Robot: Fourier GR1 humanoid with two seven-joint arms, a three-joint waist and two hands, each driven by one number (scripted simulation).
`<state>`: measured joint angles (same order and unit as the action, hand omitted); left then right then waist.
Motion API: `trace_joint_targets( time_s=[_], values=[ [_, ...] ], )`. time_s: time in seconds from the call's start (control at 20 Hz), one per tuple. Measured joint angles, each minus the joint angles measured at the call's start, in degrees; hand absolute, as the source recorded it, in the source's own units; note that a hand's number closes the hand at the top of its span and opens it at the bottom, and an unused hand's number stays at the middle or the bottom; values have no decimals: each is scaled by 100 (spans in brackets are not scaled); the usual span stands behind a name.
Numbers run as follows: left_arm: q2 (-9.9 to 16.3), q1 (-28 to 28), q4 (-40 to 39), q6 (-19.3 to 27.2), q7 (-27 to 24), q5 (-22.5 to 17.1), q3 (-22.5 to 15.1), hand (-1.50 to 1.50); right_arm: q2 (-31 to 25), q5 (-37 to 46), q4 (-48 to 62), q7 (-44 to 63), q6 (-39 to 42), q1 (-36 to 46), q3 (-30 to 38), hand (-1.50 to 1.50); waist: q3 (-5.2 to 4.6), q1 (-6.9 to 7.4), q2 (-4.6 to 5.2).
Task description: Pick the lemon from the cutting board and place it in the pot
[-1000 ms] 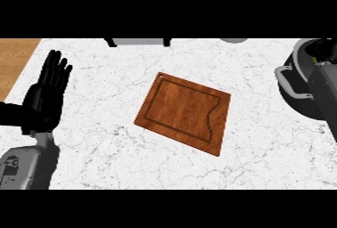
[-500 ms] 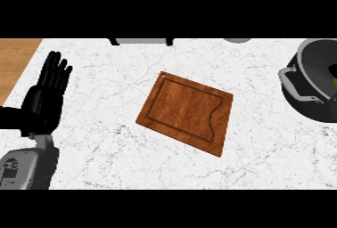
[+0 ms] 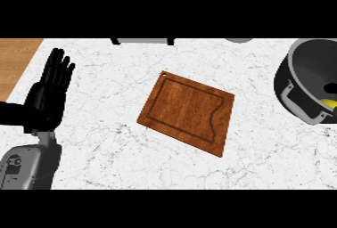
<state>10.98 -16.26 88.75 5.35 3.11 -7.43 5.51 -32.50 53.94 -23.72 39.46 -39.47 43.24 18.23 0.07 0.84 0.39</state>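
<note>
On the white marble counter (image 3: 171, 169) I can see my left hand (image 3: 47, 95) by the left edge. Its fingers (image 3: 58, 67) are straight and close together, pointing up, and they hold nothing. The hand is just resting there. I can see only a bit of my right hand, at the right edge.

I looked for words or labels and found none that I can read. The grey forearm (image 3: 30, 167) below the hand has some small marks on it, but they are too tiny to make out.

To the right of the fingers, a good way off, lies the brown wooden cutting board (image 3: 189, 111). It sits turned like a diamond, flat on the counter. I see only bare wood on it.

Much farther right from the fingers, at the far edge, is the dark pot (image 3: 296, 95). Part of it is cut off by the edge. Inside it, low on the right, I see a bit of yellow, and that is the lemon (image 3: 329, 103). It is well apart from my left hand.

Up past the fingertips, along the top, there is a dark and grey thing (image 3: 143, 41) that I cannot name. A strip of light wood (image 3: 16, 58) shows just left of the fingers.
</note>
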Motion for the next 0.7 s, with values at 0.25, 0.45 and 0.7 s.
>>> trace_joint_targets(
  time_s=[0.25,0.45,0.7],
  values=[
    [64,73,55,-118,15,-90,78,0,10,-474,69,-1049,-168,-16,280,-150,-35,23,-17],
    [41,-47,-54,-61,22,-34,80,0,90,-846,-155,-1744,-592,20,524,-150,-31,2,-18],
    [33,-62,-99,-40,11,-19,110,0,198,-1563,-507,-2355,-1063,-30,1043,-150,-13,-18,-18]
  ],
)
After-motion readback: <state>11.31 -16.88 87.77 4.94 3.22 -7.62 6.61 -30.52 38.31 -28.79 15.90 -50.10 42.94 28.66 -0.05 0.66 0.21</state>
